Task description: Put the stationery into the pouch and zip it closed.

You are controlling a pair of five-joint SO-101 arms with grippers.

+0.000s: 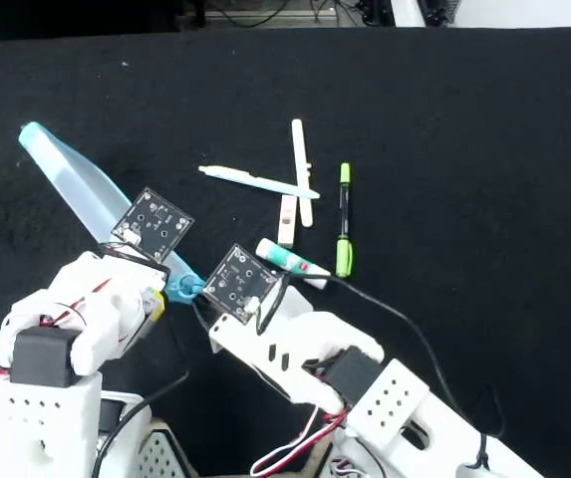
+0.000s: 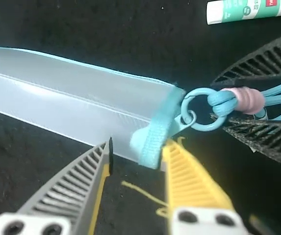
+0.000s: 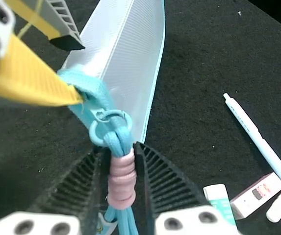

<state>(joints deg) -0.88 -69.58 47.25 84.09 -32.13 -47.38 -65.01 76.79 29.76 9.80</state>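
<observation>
The pale blue pouch (image 1: 76,184) lies slanted at the left, its near end between both arms. My left gripper (image 2: 139,149) is closing on that end, its yellow finger (image 2: 189,171) against the blue fabric tab (image 2: 152,142). My right gripper (image 3: 119,152) is shut on the zipper pull cord with its pink bead (image 3: 120,178), just behind the zipper ring (image 3: 108,125). To the pouch's right on the table lie a white pen (image 1: 255,181), a white stick (image 1: 302,169), a green-capped pen (image 1: 344,219), a white and green tube (image 1: 290,261) and a small white box (image 1: 287,219).
The black table (image 1: 464,149) is open to the right and behind the stationery. A black cable (image 1: 405,324) runs over the table beside the right arm. The tube (image 3: 218,196) lies closest to the right gripper.
</observation>
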